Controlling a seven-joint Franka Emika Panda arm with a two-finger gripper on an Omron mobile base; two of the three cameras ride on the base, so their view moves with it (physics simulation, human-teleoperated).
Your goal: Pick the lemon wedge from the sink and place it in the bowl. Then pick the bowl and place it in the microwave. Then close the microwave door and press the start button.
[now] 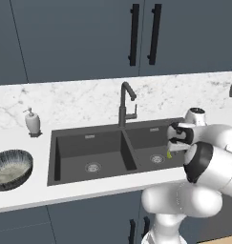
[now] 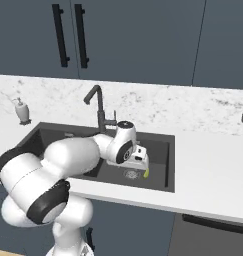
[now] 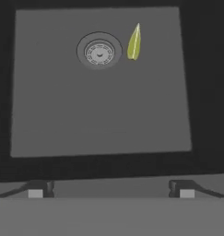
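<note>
Hovering wide open and empty, gripper [image 3: 111,188] sits well above lemon wedge [image 3: 134,42] beside the drain [image 3: 99,51].

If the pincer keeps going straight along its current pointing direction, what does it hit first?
Probably the bare floor of the sink's right basin. In the hand view the open pincer aims at empty basin floor, with the lemon wedge and drain off that line. Depth is unclear.

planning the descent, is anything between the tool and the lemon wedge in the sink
Nothing visible. The open tool hangs over the right basin of the sink, and the lemon wedge lies bare on the basin floor beside the drain.
</note>
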